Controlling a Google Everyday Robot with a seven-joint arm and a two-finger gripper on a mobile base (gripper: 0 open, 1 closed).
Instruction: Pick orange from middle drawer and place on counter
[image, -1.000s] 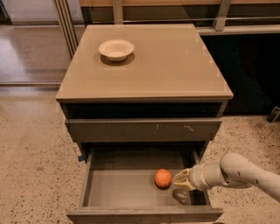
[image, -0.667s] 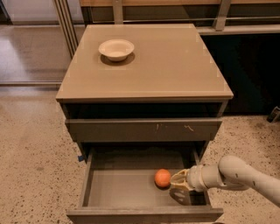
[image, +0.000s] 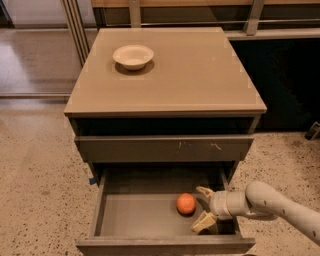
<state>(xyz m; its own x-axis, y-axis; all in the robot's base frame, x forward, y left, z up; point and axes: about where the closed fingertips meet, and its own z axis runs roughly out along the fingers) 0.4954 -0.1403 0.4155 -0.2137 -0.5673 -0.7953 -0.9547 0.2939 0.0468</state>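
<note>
The orange (image: 186, 203) lies on the grey floor of the open middle drawer (image: 140, 215), right of its centre. My gripper (image: 203, 208) is inside the drawer just right of the orange, open, with one pale finger behind it and one (image: 204, 222) in front; it does not hold the fruit. The white arm reaches in from the lower right. The tan counter (image: 200, 70) tops the cabinet above.
A white bowl (image: 133, 56) stands on the counter's back left. A shut drawer front with pale scratches (image: 165, 148) sits above the open drawer. Speckled floor (image: 40, 190) surrounds the cabinet; a dark panel and rails stand behind.
My gripper has moved left along the drawer, closer to the orange. The orange has not moved.
</note>
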